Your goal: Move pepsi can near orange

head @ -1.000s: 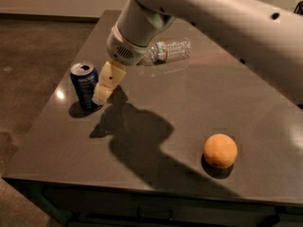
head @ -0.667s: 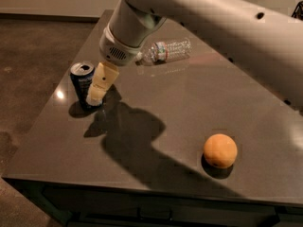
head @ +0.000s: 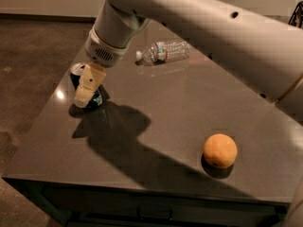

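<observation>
The pepsi can (head: 76,72) stands upright near the left edge of the dark table (head: 165,103). Only its silver top and a strip of dark blue side show. My gripper (head: 88,86) is down at the can, and its cream-coloured end covers most of the can's front. The orange (head: 220,150) sits on the table at the front right, far from the can and from the gripper. My white arm reaches in from the upper right and casts a wide shadow across the table's middle.
A clear plastic water bottle (head: 164,51) lies on its side at the back of the table, behind the arm. The table's left edge runs close to the can and its front edge lies just below the orange. Bare floor (head: 28,56) lies to the left.
My gripper has moved left and down, from beside the can to directly in front of it, and now covers most of it. The can, orange and bottle stay in place.
</observation>
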Tool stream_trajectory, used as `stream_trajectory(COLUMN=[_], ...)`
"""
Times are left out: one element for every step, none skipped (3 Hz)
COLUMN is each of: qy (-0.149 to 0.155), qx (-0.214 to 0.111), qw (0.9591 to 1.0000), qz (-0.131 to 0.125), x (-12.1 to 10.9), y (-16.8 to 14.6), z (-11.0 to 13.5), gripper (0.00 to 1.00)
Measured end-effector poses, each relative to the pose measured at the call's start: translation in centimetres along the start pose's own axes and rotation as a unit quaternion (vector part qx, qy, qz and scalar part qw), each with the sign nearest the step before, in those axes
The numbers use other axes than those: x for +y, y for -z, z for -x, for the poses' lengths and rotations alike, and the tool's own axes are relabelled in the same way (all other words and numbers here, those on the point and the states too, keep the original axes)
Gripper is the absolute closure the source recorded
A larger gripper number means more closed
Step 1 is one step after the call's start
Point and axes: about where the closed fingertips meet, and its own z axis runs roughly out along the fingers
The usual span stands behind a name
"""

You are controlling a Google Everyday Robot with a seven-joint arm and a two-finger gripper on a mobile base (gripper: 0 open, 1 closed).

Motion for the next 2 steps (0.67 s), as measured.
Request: stream_trajectory(qy=[0.002,0.004], qx=[-0.001,-0.001], qw=[1.0000,1.0000], qz=[0.004,0.005], x=[0.09,0.04], y=[-0.28,-0.44], z=[0.46,0.78], gripper=[0.00,0.15])
